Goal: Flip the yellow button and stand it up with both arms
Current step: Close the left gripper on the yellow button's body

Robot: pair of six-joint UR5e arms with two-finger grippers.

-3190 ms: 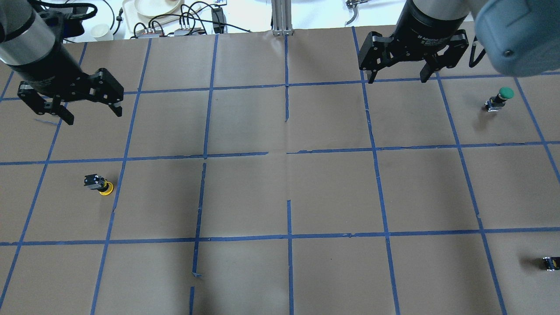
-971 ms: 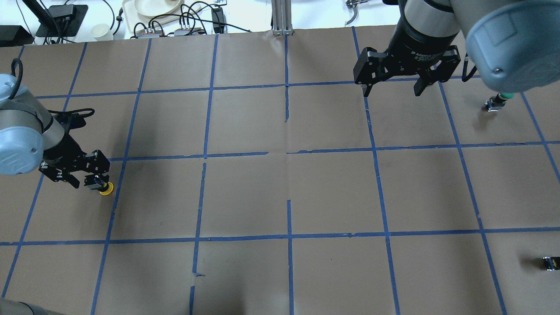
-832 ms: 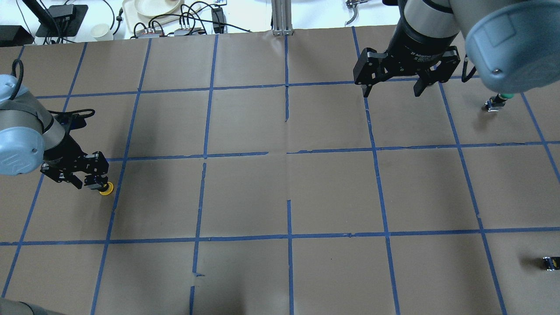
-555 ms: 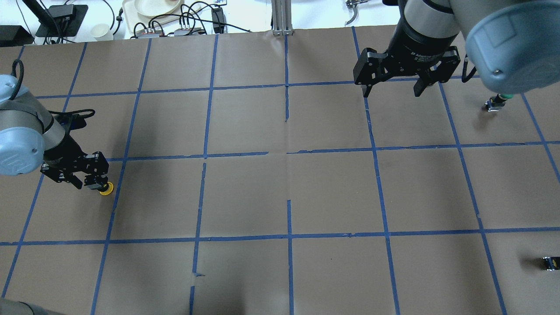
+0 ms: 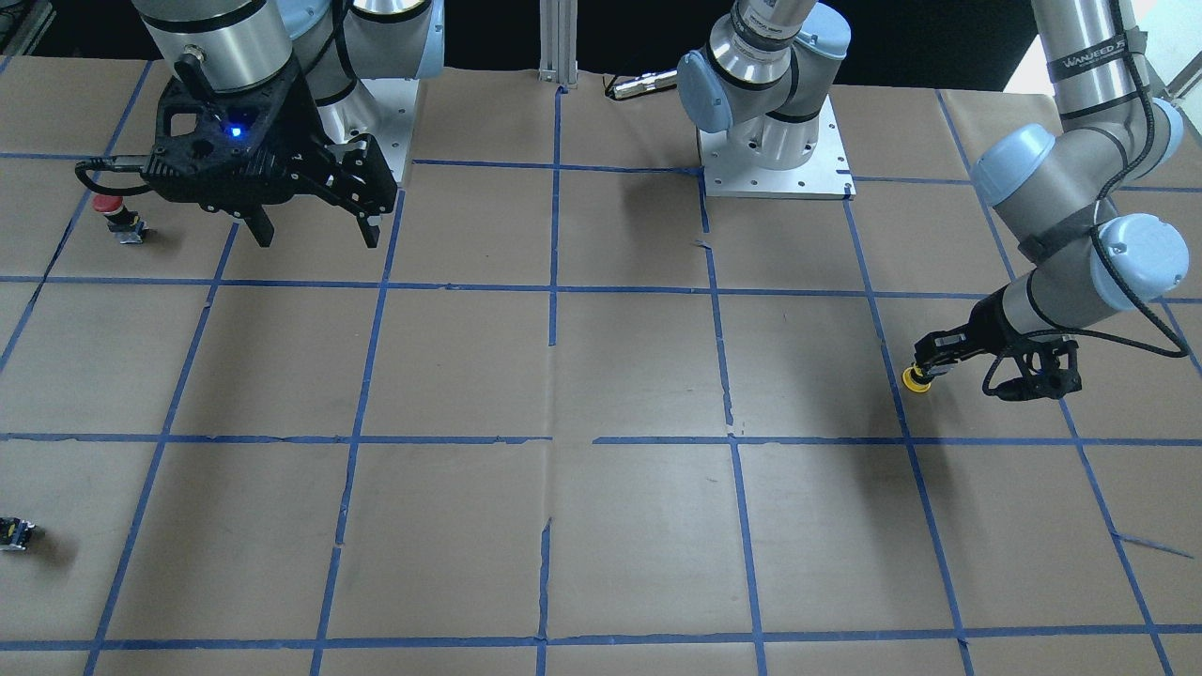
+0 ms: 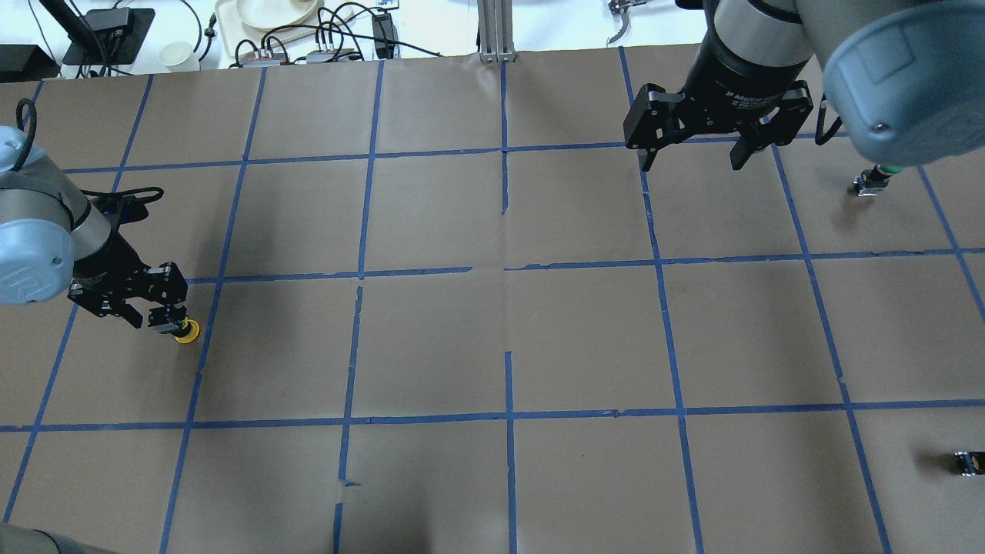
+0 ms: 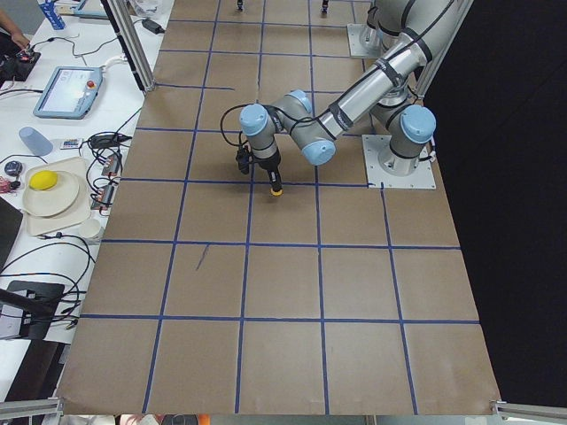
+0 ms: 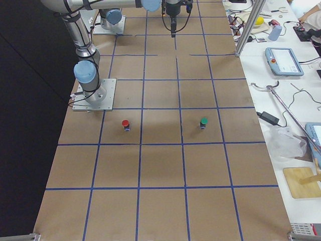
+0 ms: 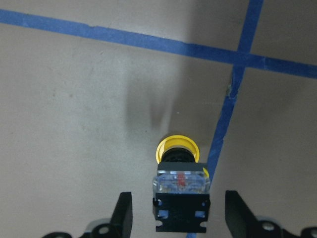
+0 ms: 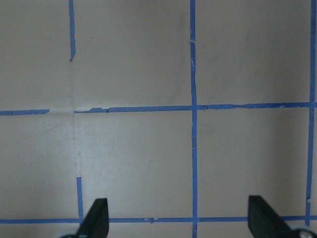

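Since three seconds earlier the left gripper (image 9: 179,208) had dropped towards the paper-covered table (image 6: 431,346). Its jaws stood parted astride the yellow button (image 9: 179,184) without touching it. The button lay on its side, cap beside a blue tape line (image 9: 223,124). The right gripper (image 6: 691,164) hung wide open. The left arm (image 5: 1071,169) bore a strap (image 5: 1094,54) reading "WANJEED".

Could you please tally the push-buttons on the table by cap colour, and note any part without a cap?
Yellow button: 1
Red button: 1
Green button: 1
Capless parts: 0
Total: 3
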